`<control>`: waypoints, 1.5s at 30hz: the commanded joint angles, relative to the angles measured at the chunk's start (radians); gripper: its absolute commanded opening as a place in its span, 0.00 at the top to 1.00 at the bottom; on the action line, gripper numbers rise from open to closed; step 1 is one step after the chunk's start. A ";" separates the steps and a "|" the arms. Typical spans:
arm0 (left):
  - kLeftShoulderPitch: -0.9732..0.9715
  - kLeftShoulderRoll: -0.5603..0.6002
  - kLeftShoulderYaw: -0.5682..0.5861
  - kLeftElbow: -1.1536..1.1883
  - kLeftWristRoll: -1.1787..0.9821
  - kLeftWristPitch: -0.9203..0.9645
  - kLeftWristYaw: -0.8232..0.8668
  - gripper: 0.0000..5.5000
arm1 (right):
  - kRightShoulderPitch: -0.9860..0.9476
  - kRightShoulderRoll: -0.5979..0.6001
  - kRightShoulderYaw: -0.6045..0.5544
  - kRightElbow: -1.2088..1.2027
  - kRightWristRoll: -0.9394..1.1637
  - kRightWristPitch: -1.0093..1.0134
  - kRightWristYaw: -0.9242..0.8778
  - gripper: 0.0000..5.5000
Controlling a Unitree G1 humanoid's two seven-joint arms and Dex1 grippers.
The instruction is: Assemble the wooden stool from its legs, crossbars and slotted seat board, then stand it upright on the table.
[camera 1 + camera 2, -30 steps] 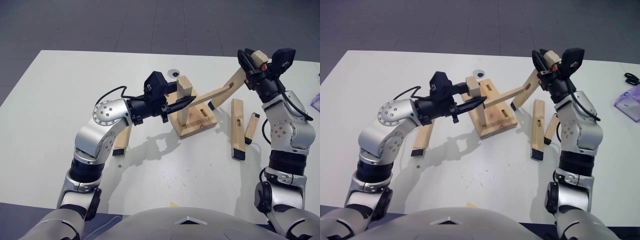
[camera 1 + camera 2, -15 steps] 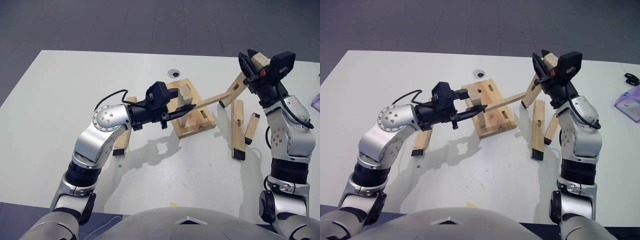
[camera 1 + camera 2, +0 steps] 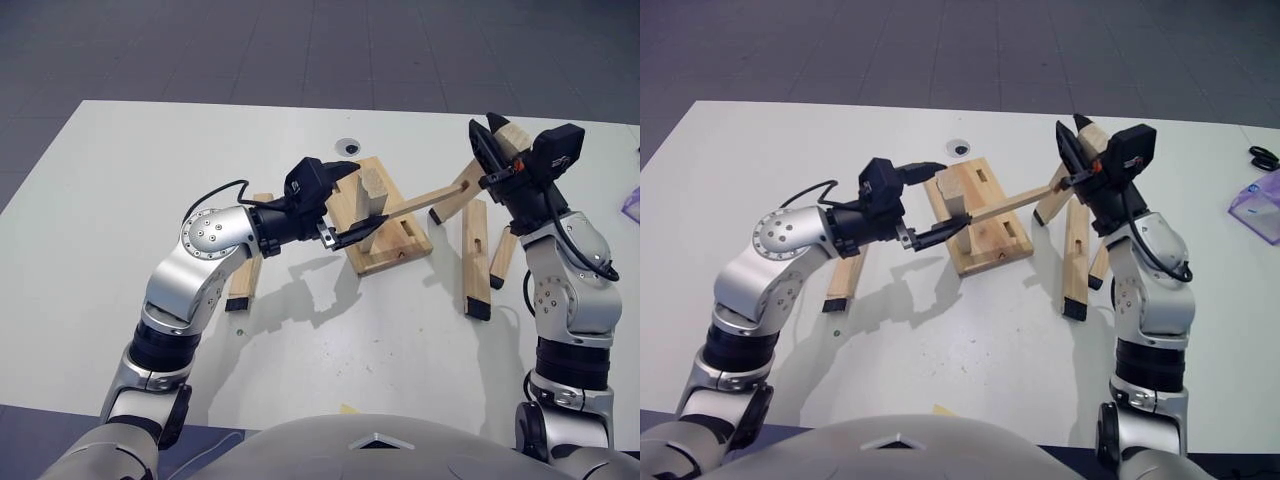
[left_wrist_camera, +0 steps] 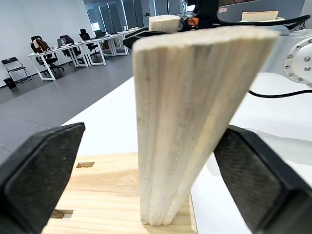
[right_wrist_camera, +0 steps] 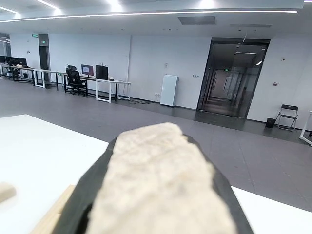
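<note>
The slotted seat board [image 3: 402, 243] lies flat mid-table with one wooden leg [image 3: 368, 200] standing upright in it. My left gripper [image 3: 355, 203] is open, one finger on each side of that leg; the left wrist view shows the leg [image 4: 190, 126] between both black pads [image 4: 36, 180] without touching them. My right gripper [image 3: 497, 152] is shut on the top of a tilted leg [image 3: 462, 182], whose black foot rests by the board. A crossbar [image 3: 420, 200] runs from that leg toward the upright leg. The right wrist view shows the held leg's end [image 5: 156, 190].
Two more wooden pieces [image 3: 475, 258] [image 3: 503, 256] lie right of the board, below my right arm. Another leg [image 3: 248, 272] lies left of it, under my left arm. A round hole [image 3: 347, 146] sits behind the board; a purple container [image 3: 1260, 203] stands at the table's right edge.
My left gripper has opened and let go of the upright leg. My right gripper has carried the tilted leg and crossbar a little closer to the board.
</note>
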 commanded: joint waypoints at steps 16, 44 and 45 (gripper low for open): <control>0.021 0.015 0.010 -0.019 0.024 -0.014 0.027 0.02 | 0.001 0.053 0.005 -0.151 0.123 0.172 -0.104 0.80; 0.030 0.132 0.080 -0.246 -0.140 0.077 -0.053 0.02 | 0.014 -0.029 0.028 -0.158 -0.062 0.172 -0.156 0.80; 0.031 0.152 0.086 -0.250 -0.139 0.078 -0.062 0.02 | 0.017 -0.025 0.028 -0.160 -0.063 0.172 -0.160 0.80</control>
